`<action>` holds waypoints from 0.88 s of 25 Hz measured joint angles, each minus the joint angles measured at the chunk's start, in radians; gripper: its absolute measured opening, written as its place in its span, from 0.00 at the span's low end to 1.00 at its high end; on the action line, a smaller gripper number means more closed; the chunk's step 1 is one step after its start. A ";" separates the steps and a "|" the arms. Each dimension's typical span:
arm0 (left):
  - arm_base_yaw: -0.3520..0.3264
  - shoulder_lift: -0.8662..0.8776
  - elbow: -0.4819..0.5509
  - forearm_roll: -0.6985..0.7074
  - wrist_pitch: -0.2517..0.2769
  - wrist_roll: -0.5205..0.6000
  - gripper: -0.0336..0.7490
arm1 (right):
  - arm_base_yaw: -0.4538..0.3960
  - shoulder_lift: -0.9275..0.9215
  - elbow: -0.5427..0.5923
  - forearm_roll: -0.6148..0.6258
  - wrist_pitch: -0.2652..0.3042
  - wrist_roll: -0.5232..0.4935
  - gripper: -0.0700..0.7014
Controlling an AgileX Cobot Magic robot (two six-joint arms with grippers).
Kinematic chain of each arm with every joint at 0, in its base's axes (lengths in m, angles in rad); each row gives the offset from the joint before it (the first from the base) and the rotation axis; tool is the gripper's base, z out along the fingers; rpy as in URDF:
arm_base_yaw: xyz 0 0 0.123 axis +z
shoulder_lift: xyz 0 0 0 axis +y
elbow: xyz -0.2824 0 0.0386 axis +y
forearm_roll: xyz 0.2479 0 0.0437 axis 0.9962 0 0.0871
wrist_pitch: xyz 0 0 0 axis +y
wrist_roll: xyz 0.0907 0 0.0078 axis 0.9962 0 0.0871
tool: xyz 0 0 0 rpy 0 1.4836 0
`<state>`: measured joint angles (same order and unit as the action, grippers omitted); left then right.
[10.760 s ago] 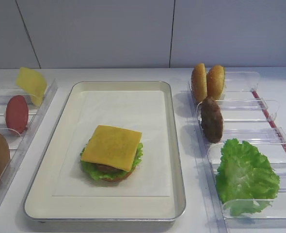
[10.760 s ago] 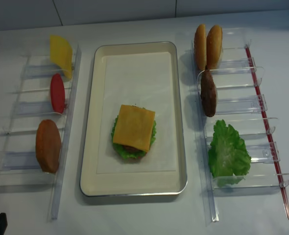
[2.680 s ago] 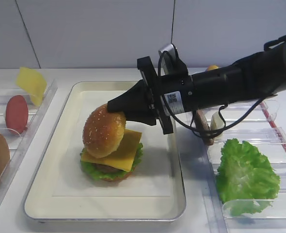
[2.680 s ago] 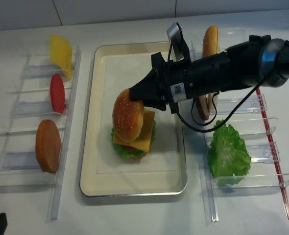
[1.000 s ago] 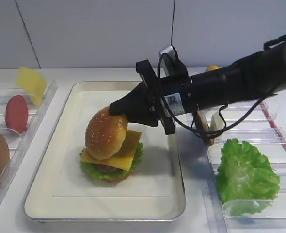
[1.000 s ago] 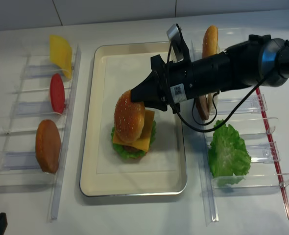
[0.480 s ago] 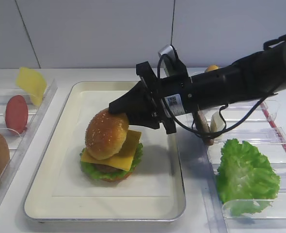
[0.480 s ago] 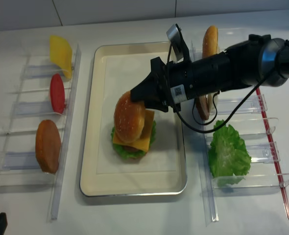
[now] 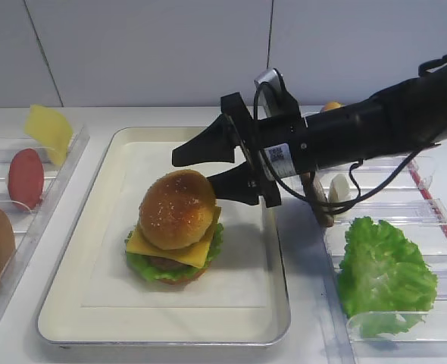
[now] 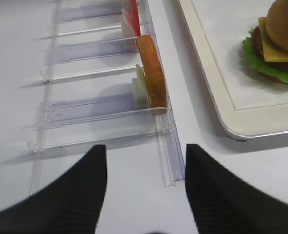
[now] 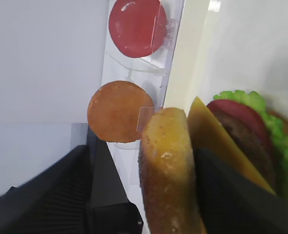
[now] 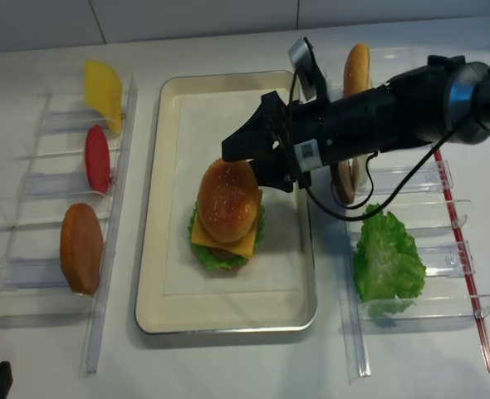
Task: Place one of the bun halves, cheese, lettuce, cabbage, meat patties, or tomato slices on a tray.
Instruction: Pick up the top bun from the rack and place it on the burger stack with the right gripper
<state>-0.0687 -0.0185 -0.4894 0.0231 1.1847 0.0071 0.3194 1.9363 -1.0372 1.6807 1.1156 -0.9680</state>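
Right hand (image 9: 208, 167): fingers spread wide, holding nothing; one finger above the bun, one behind it, both just off its dome.
Bun (image 9: 178, 209): sits just ahead of and below the fingertips, on the cheese (image 9: 179, 250), capping the stack; it looks let go, resting on its own weight.
Stack: lettuce (image 12: 205, 249) and patty under the cheese, all on the tray (image 9: 95, 292) liner; built in the middle, likely so the rim stays out of the hand's way.
Left hand (image 10: 144, 187): low over the worktop, well away from the right hand, dark fingers parted and empty; I'd say parked.
Wrist view: shows the bun edge-on between the fingers, with a tomato slice (image 11: 236, 113) under the cheese.
Overhead view: shows the spare bun (image 12: 356, 70) behind the arm and the bun sitting slightly off-centre on the cheese.
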 joint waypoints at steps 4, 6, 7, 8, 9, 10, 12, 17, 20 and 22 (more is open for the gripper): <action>0.000 0.000 0.000 0.000 0.000 0.000 0.50 | -0.001 0.000 -0.002 -0.015 0.007 0.004 0.71; 0.000 0.000 0.000 0.000 0.000 0.000 0.50 | -0.001 0.000 -0.002 -0.022 0.009 0.004 0.71; 0.002 0.000 0.000 0.000 0.000 0.000 0.50 | -0.001 0.000 -0.002 -0.025 0.009 0.004 0.71; 0.002 0.000 0.000 0.000 0.000 0.000 0.50 | -0.001 0.000 -0.002 -0.025 0.009 0.004 0.71; 0.002 0.000 0.000 0.000 0.000 0.000 0.50 | -0.001 0.000 -0.002 -0.026 0.009 0.004 0.71; 0.002 0.000 0.000 0.000 0.000 0.000 0.50 | -0.001 0.000 -0.002 -0.026 0.009 0.004 0.71; 0.002 0.000 0.000 0.000 0.000 0.000 0.50 | -0.001 0.000 -0.004 -0.035 0.009 0.004 0.71; 0.002 0.000 0.000 0.000 0.000 0.000 0.50 | -0.001 0.000 -0.055 -0.122 0.010 0.034 0.71; 0.002 0.000 0.000 0.000 0.000 0.000 0.50 | -0.001 0.000 -0.089 -0.182 -0.001 0.075 0.71; 0.002 0.000 0.000 0.000 0.000 0.000 0.50 | -0.001 0.000 -0.105 -0.232 -0.011 0.100 0.71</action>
<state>-0.0671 -0.0185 -0.4894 0.0231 1.1847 0.0071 0.3180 1.9363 -1.1426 1.4490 1.1047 -0.8681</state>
